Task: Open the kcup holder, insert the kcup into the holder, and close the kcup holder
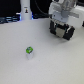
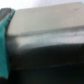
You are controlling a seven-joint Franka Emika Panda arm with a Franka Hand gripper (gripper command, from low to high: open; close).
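Arm: white gripper [image 1: 62, 31] low over the table [image 1: 50, 62], at the exterior view's upper right.
Fingers: dark, spread apart — nothing between them.
kcup holder: cannot pick it out for certain; dark shape behind the fingers.
kcup [image 1: 29, 50]: green top, whitish body, alone on the table — well apart from the gripper.
Background: white cylinder [image 1: 25, 10], blue glow at base.
Wrist view: blurred; grey surface, teal edge.

gripper [image 1: 63, 31]: arm cut off by top edge of exterior view; jaw gap too blurred to tell
kcup holder [image 1: 63, 32]: mostly hidden behind the gripper, upper right; drawer fronts unreadable
kcup [image 1: 29, 50]: tiny, details not resolvable
wrist view: heavily blurred; grey surface and teal shape [image 2: 4, 45] at frame edge, unidentifiable
white cylinder [image 1: 25, 9]: top cropped
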